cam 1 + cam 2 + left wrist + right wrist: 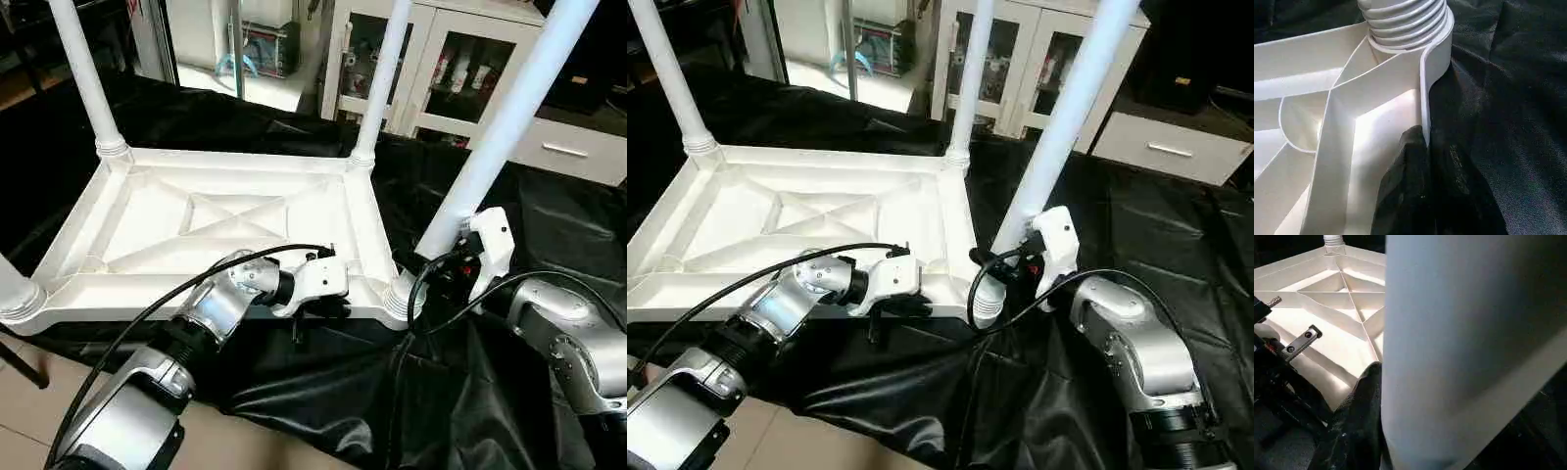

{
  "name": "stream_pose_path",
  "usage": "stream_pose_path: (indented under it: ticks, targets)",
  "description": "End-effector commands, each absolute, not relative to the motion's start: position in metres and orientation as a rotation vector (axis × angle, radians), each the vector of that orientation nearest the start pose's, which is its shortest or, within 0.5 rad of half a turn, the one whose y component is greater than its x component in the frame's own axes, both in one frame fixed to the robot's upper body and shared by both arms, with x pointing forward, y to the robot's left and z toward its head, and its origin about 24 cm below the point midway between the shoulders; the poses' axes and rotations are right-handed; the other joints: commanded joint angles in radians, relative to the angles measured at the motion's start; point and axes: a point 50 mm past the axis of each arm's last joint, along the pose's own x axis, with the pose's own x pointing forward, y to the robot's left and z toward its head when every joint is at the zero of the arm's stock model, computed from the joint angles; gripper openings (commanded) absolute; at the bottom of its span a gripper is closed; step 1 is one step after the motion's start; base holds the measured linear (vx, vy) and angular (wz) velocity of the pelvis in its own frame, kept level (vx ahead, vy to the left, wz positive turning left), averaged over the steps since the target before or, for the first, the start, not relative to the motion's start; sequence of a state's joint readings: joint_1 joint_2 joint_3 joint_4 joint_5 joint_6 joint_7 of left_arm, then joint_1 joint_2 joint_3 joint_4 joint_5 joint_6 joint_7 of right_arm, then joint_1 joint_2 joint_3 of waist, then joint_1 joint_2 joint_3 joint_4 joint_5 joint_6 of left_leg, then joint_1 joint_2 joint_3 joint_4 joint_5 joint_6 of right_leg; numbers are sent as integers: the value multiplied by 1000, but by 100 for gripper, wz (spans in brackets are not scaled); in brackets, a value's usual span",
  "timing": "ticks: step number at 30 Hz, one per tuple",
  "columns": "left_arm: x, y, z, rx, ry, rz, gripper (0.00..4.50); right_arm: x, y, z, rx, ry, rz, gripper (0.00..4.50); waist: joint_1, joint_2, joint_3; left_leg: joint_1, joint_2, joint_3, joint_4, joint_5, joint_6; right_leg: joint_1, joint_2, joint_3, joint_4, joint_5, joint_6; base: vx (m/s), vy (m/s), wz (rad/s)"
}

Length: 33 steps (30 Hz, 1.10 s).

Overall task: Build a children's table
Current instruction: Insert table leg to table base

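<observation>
A white children's table (225,220) lies upside down on a black cloth (549,225), its X-ribbed underside facing up. Legs stand in its two far corner sockets. At its near right corner, the tilted fourth leg (495,137) meets the socket, and the right claw (460,257) is clasped around this leg just above the corner. The left claw (318,308) is clenched on the table's near rim, left of that corner. The left wrist view shows the ribbed leg end (1405,22) seated in the corner socket, with a black finger (1410,186) against the rim
</observation>
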<state>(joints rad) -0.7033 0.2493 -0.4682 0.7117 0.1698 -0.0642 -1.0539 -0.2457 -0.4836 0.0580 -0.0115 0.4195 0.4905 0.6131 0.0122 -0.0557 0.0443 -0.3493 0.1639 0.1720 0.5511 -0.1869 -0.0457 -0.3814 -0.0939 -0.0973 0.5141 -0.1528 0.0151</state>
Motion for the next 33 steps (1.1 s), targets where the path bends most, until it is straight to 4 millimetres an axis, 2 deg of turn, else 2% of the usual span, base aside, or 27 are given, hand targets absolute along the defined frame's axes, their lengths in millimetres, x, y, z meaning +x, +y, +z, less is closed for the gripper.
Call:
stream_pose_path:
  ticks: [1,3,6,7,9,10,17,18,22,24,25,26,27,28,29,30,31,32,33]
  targets:
    - [328,81,51,710,346,-1346,0,247,-172,3,-138,693,781,182,-9,3,-4,18,72,-55,-84,-622,-35,-16,-86,39,-99,-767,-33,0,0,0]
    - [328,80,51,709,346,-1349,0,251,-165,7,-139,673,813,182,-21,0,-3,13,71,-60,-87,-644,-39,-12,-85,34,-98,-768,-32,0,0,0]
    - [327,78,50,704,345,-1355,0,255,-156,11,-135,664,853,182,-29,2,-1,11,72,-64,-89,-664,-43,-9,-87,32,-96,-756,-40,0,0,0]
    - [327,78,50,703,345,-1356,0,256,-155,11,-139,668,863,182,-31,-2,-2,12,72,-63,-89,-665,-42,-9,-87,31,-98,-761,-40,0,0,0]
    - [326,78,49,702,346,-1357,0,253,-155,6,-162,704,889,182,-35,1,0,13,71,-64,-88,-667,-42,-10,-89,31,-99,-768,-41,0,0,0]
    - [325,78,49,700,347,-1358,0,252,-157,1,-231,718,912,182,-39,-4,1,16,70,-62,-85,-669,-39,-13,-90,30,-102,-781,-40,0,0,0]
    - [323,79,47,697,351,-1360,0,259,-148,10,-206,641,948,183,-41,-1,2,12,73,-64,-90,-664,-37,-10,-91,35,-97,-772,-45,0,0,0]
    - [323,79,47,697,351,-1359,0,259,-147,11,-206,629,948,183,-41,-1,2,15,72,-63,-89,-670,-37,-14,-91,36,-98,-772,-45,0,0,0]
    - [323,79,47,697,348,-1358,0,261,-151,11,-212,595,927,183,-42,-1,3,18,71,-62,-89,-680,-36,-16,-90,33,-101,-778,-43,0,0,0]
    - [323,79,48,686,324,-1342,0,277,-157,28,-65,435,780,183,-43,-3,3,21,71,-62,-86,-683,-35,-18,-94,30,-106,-799,-39,0,0,0]
    - [323,79,48,686,324,-1342,0,277,-157,28,-65,435,780,183,-44,-1,2,22,71,-63,-86,-688,-37,-18,-94,27,-108,-804,-38,0,0,0]
    - [324,79,49,672,301,-1326,0,282,-161,39,28,370,724,183,-47,-3,4,24,71,-65,-87,-700,-38,-18,-90,21,-112,-809,-33,0,0,0]
    - [325,80,52,638,269,-1294,0,288,-168,52,146,286,652,183,-45,-1,5,32,71,-64,-83,-713,-39,-23,-90,17,-117,-809,-33,0,0,0]
    - [326,80,53,627,261,-1286,0,289,-170,55,176,268,636,183,-44,2,5,37,69,-64,-80,-714,-39,-23,-89,9,-120,-811,-30,0,0,0]
    - [326,80,53,627,261,-1286,0,289,-170,55,176,268,636,183,-44,2,5,37,69,-64,-80,-714,-39,-23,-89,9,-120,-811,-30,0,0,0]
    - [326,80,54,606,242,-1268,0,289,-173,59,199,249,627,182,-47,9,8,29,74,-68,-89,-729,-47,-9,-87,0,-117,-781,-28,0,0,0]
    - [326,80,55,584,228,-1257,0,288,-175,62,211,236,626,182,-47,11,9,30,76,-69,-91,-743,-52,-8,-86,-3,-113,-763,-32,0,0,0]
    - [326,80,56,569,218,-1250,0,288,-177,64,217,227,626,182,-46,10,8,27,78,-69,-95,-755,-58,-2,-87,-2,-107,-737,-36,0,0,0]
    - [325,80,56,562,214,-1251,0,287,-178,65,210,226,640,182,-43,7,9,27,75,-66,-92,-737,-55,-6,-94,4,-106,-741,-41,0,0,0]
